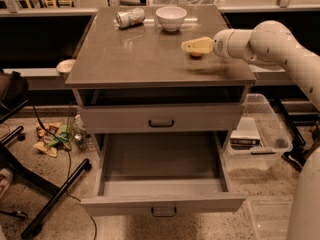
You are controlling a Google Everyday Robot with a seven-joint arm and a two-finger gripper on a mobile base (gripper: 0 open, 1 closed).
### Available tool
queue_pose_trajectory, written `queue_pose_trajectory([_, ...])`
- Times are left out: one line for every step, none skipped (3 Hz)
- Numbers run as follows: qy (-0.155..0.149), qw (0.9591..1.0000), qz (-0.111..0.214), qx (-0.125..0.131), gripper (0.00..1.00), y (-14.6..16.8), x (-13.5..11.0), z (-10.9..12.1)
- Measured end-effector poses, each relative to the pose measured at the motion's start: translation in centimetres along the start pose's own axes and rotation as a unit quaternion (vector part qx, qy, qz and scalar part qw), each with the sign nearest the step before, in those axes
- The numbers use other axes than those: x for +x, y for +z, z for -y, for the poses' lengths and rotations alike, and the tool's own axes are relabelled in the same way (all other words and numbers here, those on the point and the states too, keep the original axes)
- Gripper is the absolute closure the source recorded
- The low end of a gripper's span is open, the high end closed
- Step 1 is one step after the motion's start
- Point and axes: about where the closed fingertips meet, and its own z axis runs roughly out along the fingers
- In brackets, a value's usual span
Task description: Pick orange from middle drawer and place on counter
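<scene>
Though the cream pincer (190, 46) does not grip it, the small round orange fruit (196, 55) on the glossy grey-brown counter (140, 59) looks light, firm and rolly; grab across its middle.

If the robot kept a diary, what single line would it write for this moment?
gripper: above counter, right side | orange: beneath gripper, seemingly on counter | middle drawer: open, nothing visible inside

One high frontal view down onto counter (135, 59), claw (192, 46) at its right.

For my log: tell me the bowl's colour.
White, best in the camera view: the bowl stands on the counter; the pincer is by the orange.
</scene>
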Motion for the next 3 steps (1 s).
queue_pose_trajectory([0.006, 0.9995, 0.028, 0.008, 0.00, -3.7, -1.1, 0.5])
queue_pose_trajectory([-0.010, 0.9990, 0.037, 0.024, 0.00, -7.4, -2.2, 0.5])
queue_pose_trajectory([-0.026, 0.9978, 0.042, 0.044, 0.00, -10.7, -3.4, 0.6])
